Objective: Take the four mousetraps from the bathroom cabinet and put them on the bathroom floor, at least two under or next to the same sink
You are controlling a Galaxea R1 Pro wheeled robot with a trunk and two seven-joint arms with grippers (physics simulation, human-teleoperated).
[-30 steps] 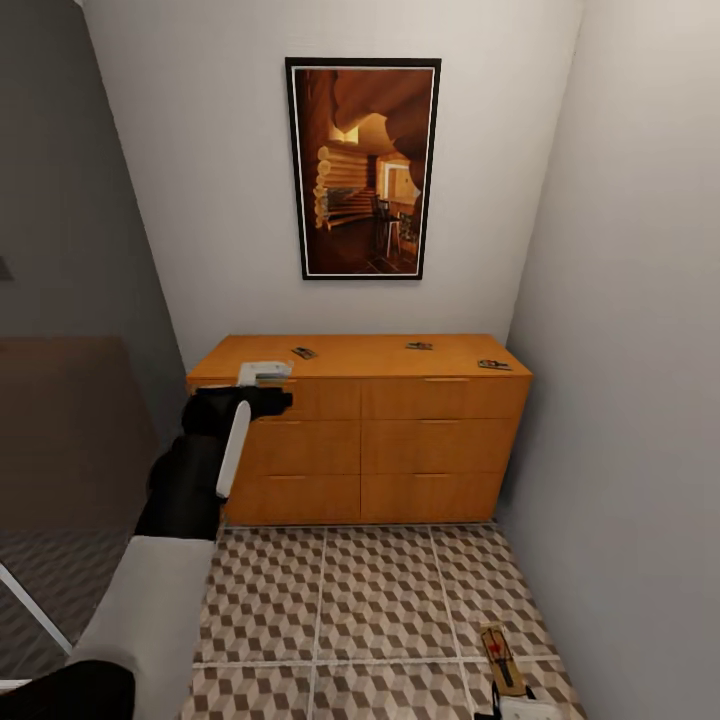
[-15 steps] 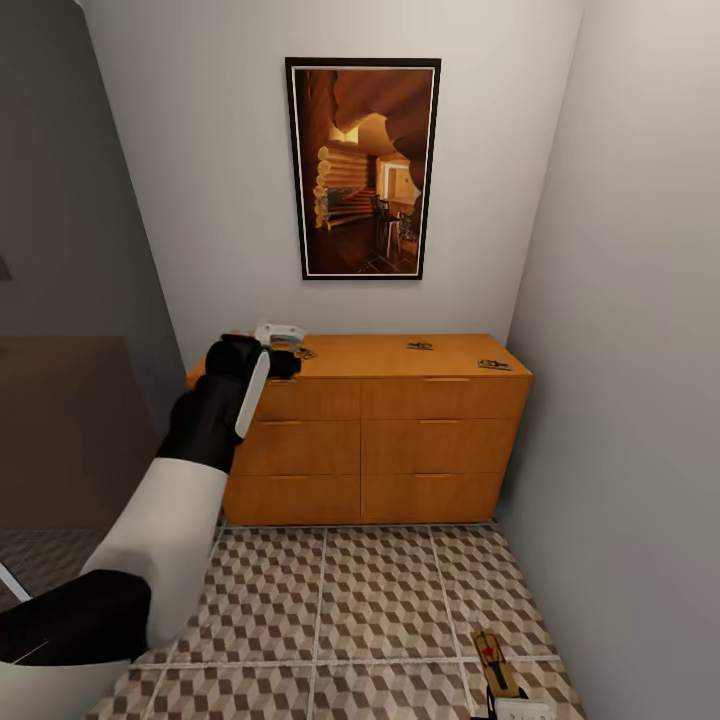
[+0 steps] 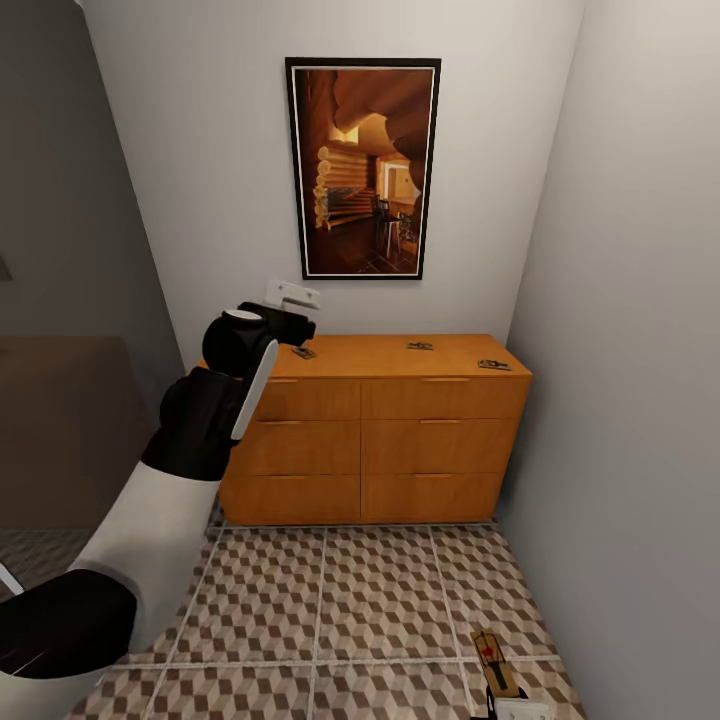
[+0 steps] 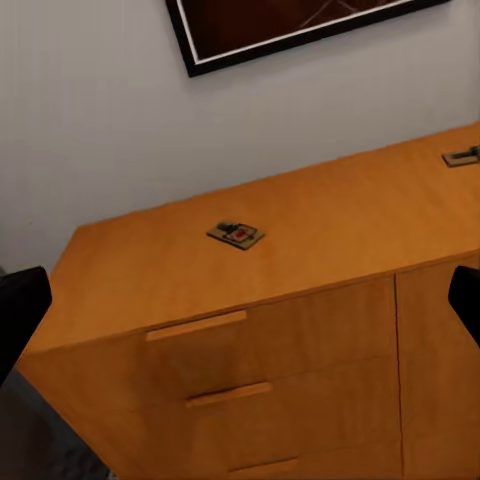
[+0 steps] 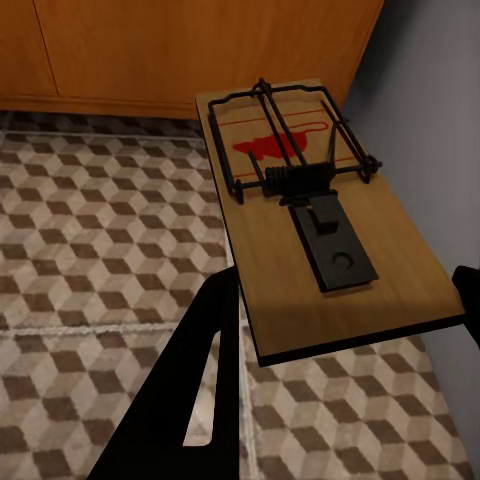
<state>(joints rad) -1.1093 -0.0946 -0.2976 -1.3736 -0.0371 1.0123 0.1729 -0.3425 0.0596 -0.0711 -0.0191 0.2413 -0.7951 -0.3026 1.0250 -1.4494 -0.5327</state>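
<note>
Narrow bathroom corner, grey walls, framed picture on the back wall above the cabinet; bathroom floor in cube-pattern tiles. Three mousetraps on the cabinet top: left mousetrap, middle mousetrap, right-end mousetrap, well apart from each other. Left pincer raised in front of the cabinet's left end, higher than the left mousetrap and still short of it, not touching it; in the left wrist view that trap lies between the two dark fingertips, which stand wide apart, released. Right pincer low near the floor by the right wall, grasping the fourth mousetrap by its near end, board held roughly level above the tiles; head view shows it at the bottom edge.
</note>
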